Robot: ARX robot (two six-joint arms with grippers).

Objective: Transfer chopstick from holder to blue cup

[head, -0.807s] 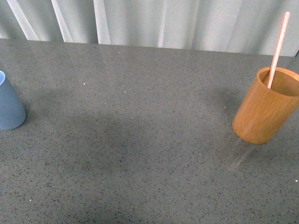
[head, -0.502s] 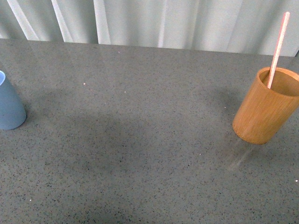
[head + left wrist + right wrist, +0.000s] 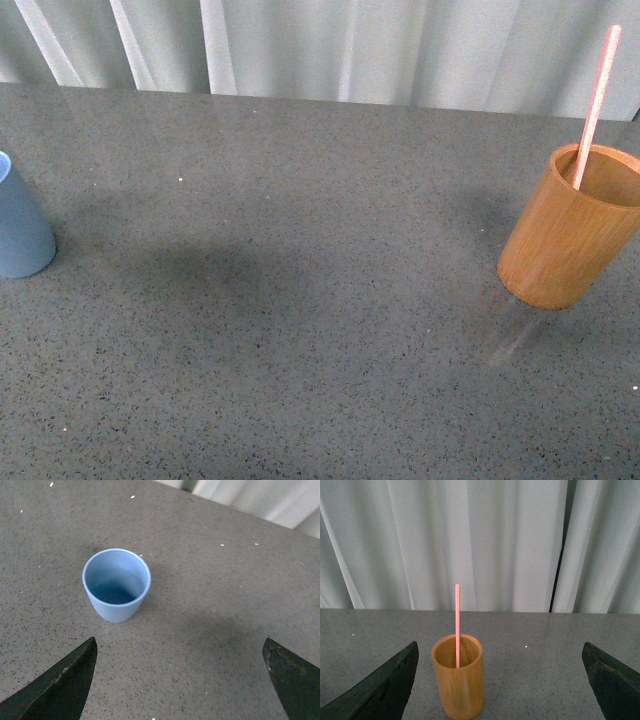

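The pinkish-red chopstick [image 3: 597, 100] stands upright in the orange-brown wooden holder [image 3: 568, 235] at the table's right side. The right wrist view shows the chopstick [image 3: 457, 622] in the holder [image 3: 459, 680] ahead of my right gripper [image 3: 500, 682], which is open and empty, apart from it. The light blue cup [image 3: 20, 225] stands at the table's left edge. In the left wrist view the cup [image 3: 116, 585] is upright and empty, ahead of my open, empty left gripper [image 3: 180, 680]. Neither gripper shows in the front view.
A grey speckled tabletop [image 3: 300, 300] spans the view between cup and holder. Pale curtains [image 3: 330, 45] hang behind the table's far edge.
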